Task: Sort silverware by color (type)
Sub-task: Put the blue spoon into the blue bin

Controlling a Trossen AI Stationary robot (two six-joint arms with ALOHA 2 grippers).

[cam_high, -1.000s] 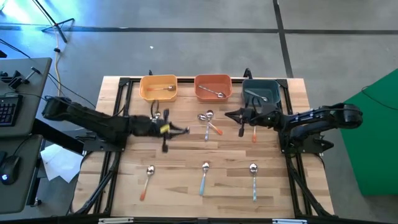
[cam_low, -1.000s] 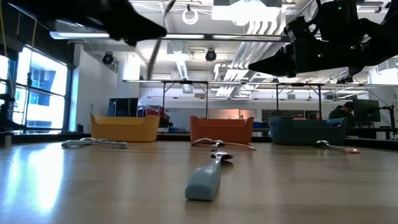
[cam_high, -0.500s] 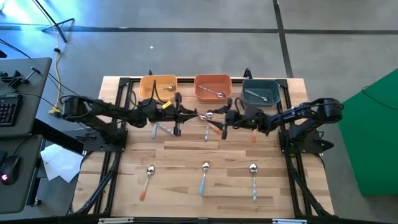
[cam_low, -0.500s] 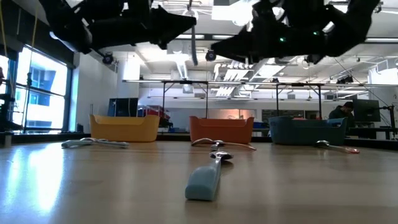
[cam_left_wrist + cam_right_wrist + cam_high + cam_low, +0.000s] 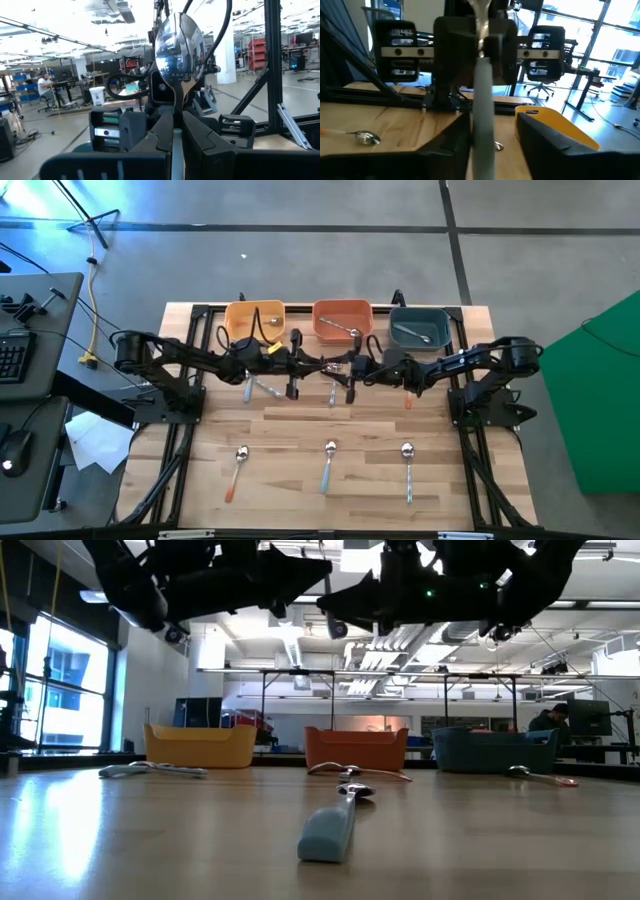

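Shift: both arms have closed toward the table's centre, tips now facing.
Left gripper [image 5: 172,131]: pinches silver spoon [image 5: 179,47], bowl beyond fingertips.
Right gripper [image 5: 490,137]: fingers flank spoon's handle; grip unclear.

- Spoon [image 5: 179,47]: handle hidden between the left gripper [image 5: 176,131] fingers; colour indeterminable.
- Right gripper [image 5: 481,131]: finger spacing obscured by a blurred pale handle [image 5: 482,107].

three bins sit in a row at the far edge of the wooden table [image 5: 300,480]. the yellow bin [image 5: 254,320] is left, the orange bin [image 5: 342,319] middle, the dark teal bin [image 5: 420,326] right.
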